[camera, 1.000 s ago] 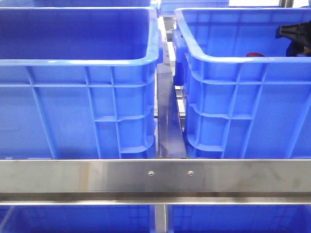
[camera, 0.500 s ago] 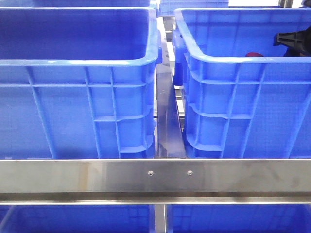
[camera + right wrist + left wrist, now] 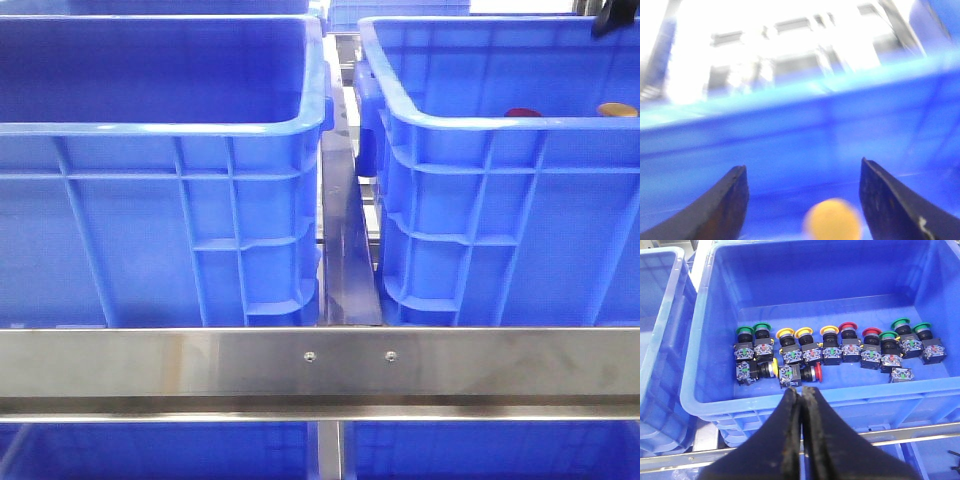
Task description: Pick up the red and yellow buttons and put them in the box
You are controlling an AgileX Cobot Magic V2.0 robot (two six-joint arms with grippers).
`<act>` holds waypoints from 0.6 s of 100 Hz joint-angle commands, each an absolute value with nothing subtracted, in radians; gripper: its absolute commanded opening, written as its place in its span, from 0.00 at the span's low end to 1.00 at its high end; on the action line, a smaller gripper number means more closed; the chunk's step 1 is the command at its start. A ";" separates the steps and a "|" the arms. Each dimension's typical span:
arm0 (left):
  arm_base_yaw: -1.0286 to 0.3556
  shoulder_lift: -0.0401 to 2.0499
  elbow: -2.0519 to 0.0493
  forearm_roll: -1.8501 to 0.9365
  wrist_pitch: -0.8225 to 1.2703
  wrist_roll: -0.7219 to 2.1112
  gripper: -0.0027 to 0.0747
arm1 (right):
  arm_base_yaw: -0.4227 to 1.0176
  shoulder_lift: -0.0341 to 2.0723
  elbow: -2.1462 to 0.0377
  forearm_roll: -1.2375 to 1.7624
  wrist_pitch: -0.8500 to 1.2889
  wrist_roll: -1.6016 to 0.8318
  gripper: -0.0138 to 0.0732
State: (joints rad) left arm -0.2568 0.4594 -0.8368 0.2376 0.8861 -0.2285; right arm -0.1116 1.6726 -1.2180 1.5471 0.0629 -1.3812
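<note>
Inside the box (image 3: pixel 500 70), a red button (image 3: pixel 523 113) and a yellow button (image 3: pixel 617 110) peeked over its near rim. The right gripper (image 3: pixel 802 195) was spread empty above the yellow cap and ought to rise straight. Only the left wrist view showed the left gripper (image 3: pixel 801 402) clenched on nothing above a crate of switches (image 3: pixel 840 347).

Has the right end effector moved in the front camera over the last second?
Yes. The right end effector has risen from beside the red button, inside the right-hand box, to the view's top edge, uncovering a yellow button.
</note>
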 commanded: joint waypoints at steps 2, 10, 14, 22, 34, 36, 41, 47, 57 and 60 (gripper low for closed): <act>-0.258 0.466 -0.863 0.248 0.803 -0.230 0.01 | -0.119 1.525 -1.171 1.539 0.103 -1.387 0.73; -0.258 0.466 -0.863 0.248 0.803 -0.230 0.01 | -0.119 1.427 -1.099 1.537 0.118 -1.387 0.73; -0.258 0.466 -0.863 0.248 0.803 -0.230 0.01 | -0.119 1.383 -1.058 1.536 0.122 -1.387 0.73; -0.258 0.466 -0.863 0.248 0.803 -0.230 0.01 | -0.119 1.271 -0.988 1.536 0.131 -1.387 0.73; -0.258 0.466 -0.863 0.244 0.803 -0.230 0.01 | -0.119 1.116 -0.867 1.530 0.136 -1.387 0.73; -0.258 0.466 -0.863 0.244 0.803 -0.230 0.01 | -0.119 1.085 -0.854 1.529 0.136 -1.387 0.73; -0.258 0.466 -0.863 0.244 0.803 -0.230 0.01 | -0.119 1.004 -0.803 1.527 0.136 -1.387 0.73; -0.258 0.466 -0.863 0.244 0.803 -0.230 0.01 | -0.119 0.920 -0.754 1.527 0.136 -1.387 0.73; -0.258 0.466 -0.863 0.244 0.803 -0.230 0.01 | -0.119 0.777 -0.671 1.527 0.136 -1.387 0.73; -0.258 0.466 -0.863 0.244 0.803 -0.230 0.01 | -0.119 0.739 -0.643 1.527 0.139 -1.387 0.73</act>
State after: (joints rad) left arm -0.2568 0.4594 -0.8368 0.2376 0.8861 -0.2285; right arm -0.1116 0.8564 -0.6789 1.5323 0.1225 -1.3784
